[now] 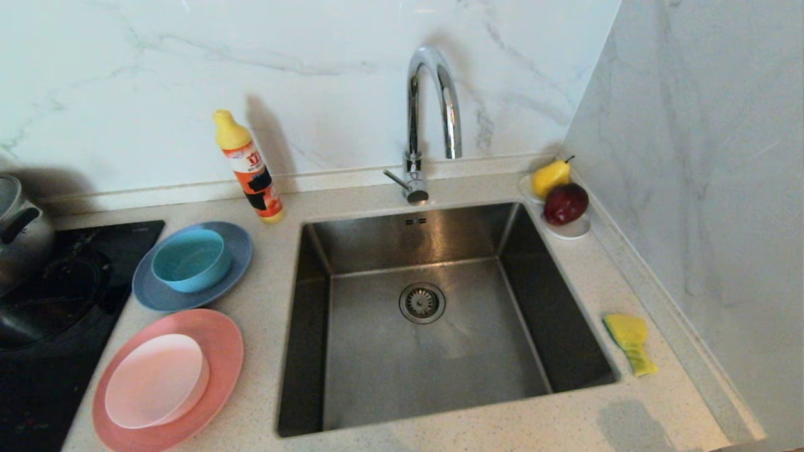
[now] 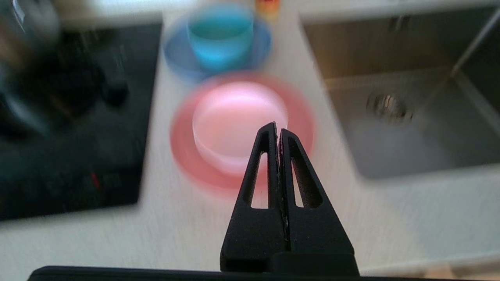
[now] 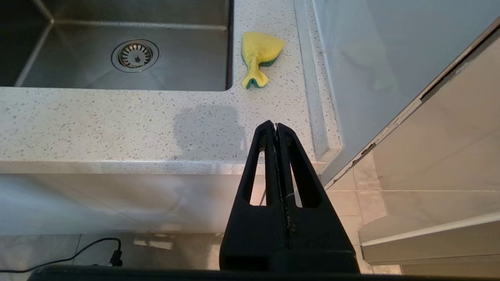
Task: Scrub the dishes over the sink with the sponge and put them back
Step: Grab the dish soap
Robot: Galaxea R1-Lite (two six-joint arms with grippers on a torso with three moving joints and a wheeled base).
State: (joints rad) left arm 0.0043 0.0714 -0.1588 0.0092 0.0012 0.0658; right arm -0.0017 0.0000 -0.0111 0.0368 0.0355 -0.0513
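The dishes stand on the counter left of the sink point(image 1: 326, 251). A teal bowl point(image 1: 190, 260) sits on a grey-blue plate point(image 1: 235, 251), and a pale pink-white bowl point(image 1: 156, 380) sits on a salmon-pink plate point(image 1: 220, 351). The yellow sponge point(image 1: 630, 342) with a green layer lies crumpled on the counter right of the sink. Neither gripper shows in the head view. My left gripper point(image 2: 277, 127) is shut and empty, above the near rim of the pink-white bowl point(image 2: 234, 117). Shut and empty too, my right gripper point(image 3: 275, 125) hangs at the counter's front edge, short of the sponge point(image 3: 258, 54).
A detergent bottle point(image 1: 249, 168) stands behind the blue plate. A steel pot point(image 1: 19, 232) rests on the black hob point(image 1: 69, 326) at far left. The tap point(image 1: 427, 119) arches over the sink. A white dish point(image 1: 568, 229) with a pear and an apple sits in the right corner by the wall.
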